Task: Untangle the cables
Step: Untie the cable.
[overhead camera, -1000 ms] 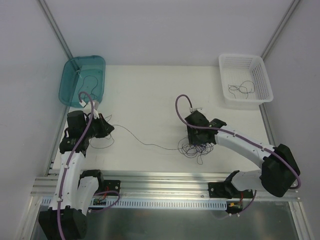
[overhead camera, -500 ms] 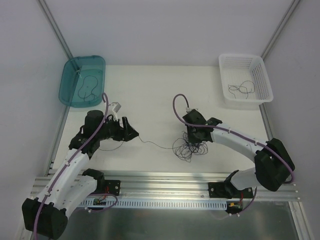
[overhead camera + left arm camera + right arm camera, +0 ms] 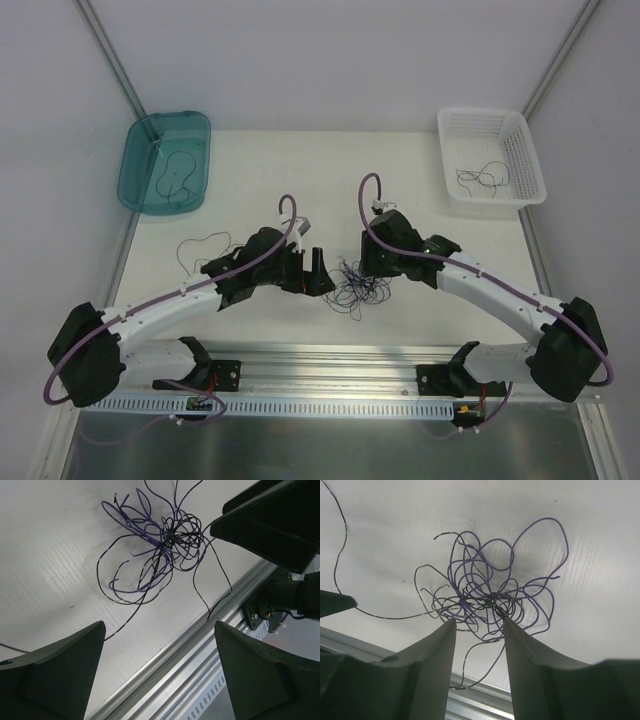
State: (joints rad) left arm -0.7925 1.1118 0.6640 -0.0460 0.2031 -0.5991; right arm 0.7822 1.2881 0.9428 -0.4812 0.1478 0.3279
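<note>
The cables [image 3: 354, 285] lie as a tangled bundle of thin purple and black loops near the table's front edge, between my two grippers. My left gripper [image 3: 314, 279] is just left of the bundle and wide open; in the left wrist view the cables [image 3: 159, 544] lie beyond the empty gap of the left gripper [image 3: 159, 625]. My right gripper [image 3: 373, 268] hangs over the bundle's right side. In the right wrist view the right gripper [image 3: 479, 622] is open, its tips at the near rim of the cables [image 3: 492, 595], with a few loops crossing the gap.
A single loose strand [image 3: 200, 248] lies on the table at the left. A teal bin [image 3: 140, 185] at the back left holds one strand. A white basket [image 3: 520, 160] at the back right holds a few. An aluminium rail [image 3: 330, 355] runs along the front edge.
My left arm swung right from beside the teal bin to the bundle and opened, leaving a strand on the table at the left. The right gripper shut, then reopened over the bundle.
</note>
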